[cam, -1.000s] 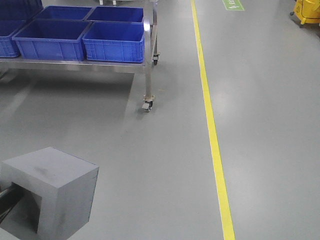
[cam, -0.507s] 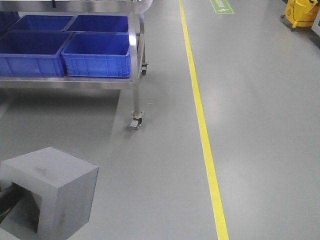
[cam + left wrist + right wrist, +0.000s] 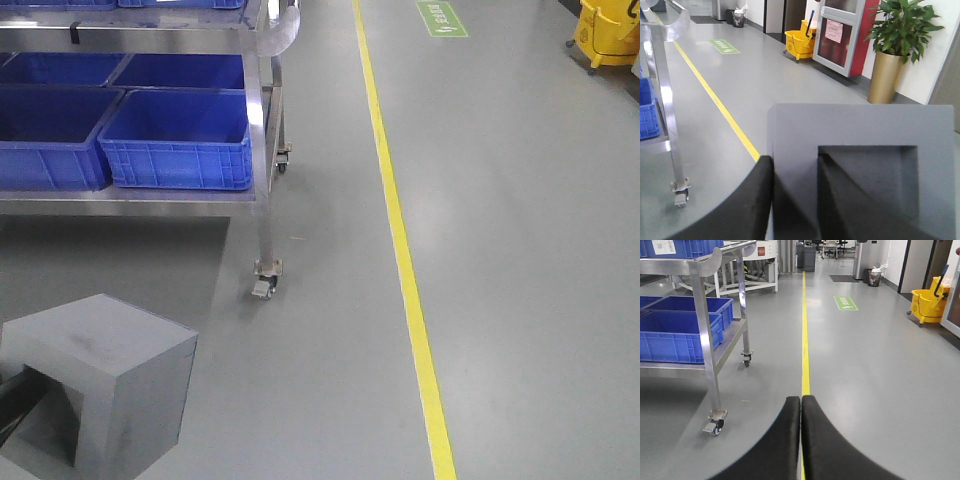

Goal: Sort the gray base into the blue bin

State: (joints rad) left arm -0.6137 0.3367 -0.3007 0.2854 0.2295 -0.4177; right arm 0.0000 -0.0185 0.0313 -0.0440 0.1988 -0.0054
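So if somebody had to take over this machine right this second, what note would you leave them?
Left pincer: shut on the gray block, with one finger outside its wall and one inside the square hollow.
Right pincer: shut, holding nothing.
Blue bin: the nearest of several on the lower shelf of the steel cart, ahead and to the left in the front view.
Done: the block is picked up and in the grip.
Left: get close to the cart, put the block in the blue bin, let go.
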